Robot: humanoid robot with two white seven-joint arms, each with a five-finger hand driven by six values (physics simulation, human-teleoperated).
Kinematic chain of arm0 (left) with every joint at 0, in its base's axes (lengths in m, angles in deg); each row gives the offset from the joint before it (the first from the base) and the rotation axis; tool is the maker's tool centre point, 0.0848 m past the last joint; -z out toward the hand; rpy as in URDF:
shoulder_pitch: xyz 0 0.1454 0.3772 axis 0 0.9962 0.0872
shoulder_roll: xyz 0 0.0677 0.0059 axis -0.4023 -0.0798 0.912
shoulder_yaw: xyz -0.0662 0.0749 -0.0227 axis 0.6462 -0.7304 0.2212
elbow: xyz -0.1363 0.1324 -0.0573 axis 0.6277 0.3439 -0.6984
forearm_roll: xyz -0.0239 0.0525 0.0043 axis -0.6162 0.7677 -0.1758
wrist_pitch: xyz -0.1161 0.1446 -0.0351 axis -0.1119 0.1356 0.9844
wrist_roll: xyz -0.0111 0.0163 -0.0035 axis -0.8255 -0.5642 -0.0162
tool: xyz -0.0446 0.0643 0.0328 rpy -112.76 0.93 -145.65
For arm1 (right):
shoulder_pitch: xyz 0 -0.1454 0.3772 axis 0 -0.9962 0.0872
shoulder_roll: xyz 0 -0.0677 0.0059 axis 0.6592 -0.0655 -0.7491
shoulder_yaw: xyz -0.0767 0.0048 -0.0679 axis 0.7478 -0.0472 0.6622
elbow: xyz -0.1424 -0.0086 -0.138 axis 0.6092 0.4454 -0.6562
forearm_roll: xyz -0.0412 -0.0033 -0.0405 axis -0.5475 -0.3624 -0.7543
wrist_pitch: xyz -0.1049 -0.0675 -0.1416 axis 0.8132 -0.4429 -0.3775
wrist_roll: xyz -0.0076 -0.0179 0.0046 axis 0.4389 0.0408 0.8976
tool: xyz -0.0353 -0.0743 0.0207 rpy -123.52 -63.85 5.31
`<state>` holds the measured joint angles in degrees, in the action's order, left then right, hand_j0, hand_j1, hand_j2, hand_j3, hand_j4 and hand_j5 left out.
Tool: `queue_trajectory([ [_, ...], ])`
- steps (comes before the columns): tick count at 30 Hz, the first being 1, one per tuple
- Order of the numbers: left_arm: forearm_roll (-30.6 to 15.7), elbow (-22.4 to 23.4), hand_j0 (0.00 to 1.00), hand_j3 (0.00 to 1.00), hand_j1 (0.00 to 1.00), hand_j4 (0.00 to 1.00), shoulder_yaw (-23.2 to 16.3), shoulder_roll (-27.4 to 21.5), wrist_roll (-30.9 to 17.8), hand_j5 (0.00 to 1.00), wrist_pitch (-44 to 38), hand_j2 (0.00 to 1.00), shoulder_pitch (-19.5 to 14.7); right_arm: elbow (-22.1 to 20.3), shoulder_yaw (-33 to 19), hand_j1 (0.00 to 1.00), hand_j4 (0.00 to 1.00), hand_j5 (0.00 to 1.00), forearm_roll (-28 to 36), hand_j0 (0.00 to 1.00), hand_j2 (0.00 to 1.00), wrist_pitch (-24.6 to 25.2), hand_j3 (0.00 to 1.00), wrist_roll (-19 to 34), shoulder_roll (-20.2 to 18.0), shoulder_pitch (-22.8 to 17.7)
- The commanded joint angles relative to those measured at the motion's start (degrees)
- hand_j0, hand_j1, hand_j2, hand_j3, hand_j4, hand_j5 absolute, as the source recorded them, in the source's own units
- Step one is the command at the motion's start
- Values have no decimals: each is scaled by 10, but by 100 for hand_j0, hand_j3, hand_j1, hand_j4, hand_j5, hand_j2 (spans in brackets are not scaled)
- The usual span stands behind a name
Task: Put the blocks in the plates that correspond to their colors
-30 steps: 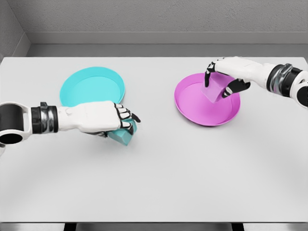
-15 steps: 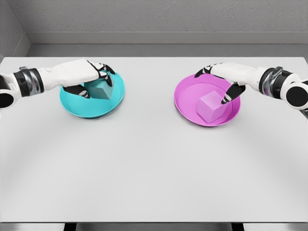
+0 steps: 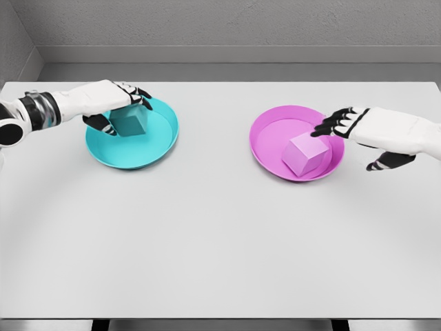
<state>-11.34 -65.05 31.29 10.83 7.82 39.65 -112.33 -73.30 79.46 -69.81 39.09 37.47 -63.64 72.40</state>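
Teal block (image 3: 130, 123), teal plate (image 3: 155, 148); pink block (image 3: 306, 154), magenta plate (image 3: 265, 134).

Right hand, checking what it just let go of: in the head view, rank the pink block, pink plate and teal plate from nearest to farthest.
From the right hand:
1. Pink plate, its rim under the fingertips.
2. Pink block, just left, inside that plate.
3. Teal plate, far left.

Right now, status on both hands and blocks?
Left hand over teal block in teal plate. Right hand open, clear of pink block in pink plate. Nothing in the way.
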Motion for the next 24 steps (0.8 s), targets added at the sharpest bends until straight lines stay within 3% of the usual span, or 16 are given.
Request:
queue_trajectory([
  [1, -4, 1, 100, 100, 100, 100, 0, 0, 0, 100, -2, 100, 0, 0, -27, 100, 100, 100, 3, 100, 100, -53, 100, 0, -15, -4],
  [4, -3, 0, 100, 100, 100, 100, 0, -2, 0, 100, -2, 100, 0, 2, -36, 100, 100, 100, 15, 100, 100, -53, 100, 0, -21, -35],
  [11, -16, -35, 100, 100, 100, 100, 35, -37, 3, 100, -2, 100, 9, 2, -35, 100, 100, 100, 15, 100, 100, -53, 100, 0, -19, -37],
  [19, -137, -65, 100, 100, 100, 100, 34, -116, 4, 100, -2, 100, 37, 2, -34, 100, 100, 100, 15, 100, 100, -53, 100, 0, -16, -37],
  [24, -137, -94, 100, 100, 100, 100, 36, -133, 1, 100, -2, 100, 62, -1, -34, 100, 100, 100, 15, 100, 100, -53, 100, 0, -15, -37],
])
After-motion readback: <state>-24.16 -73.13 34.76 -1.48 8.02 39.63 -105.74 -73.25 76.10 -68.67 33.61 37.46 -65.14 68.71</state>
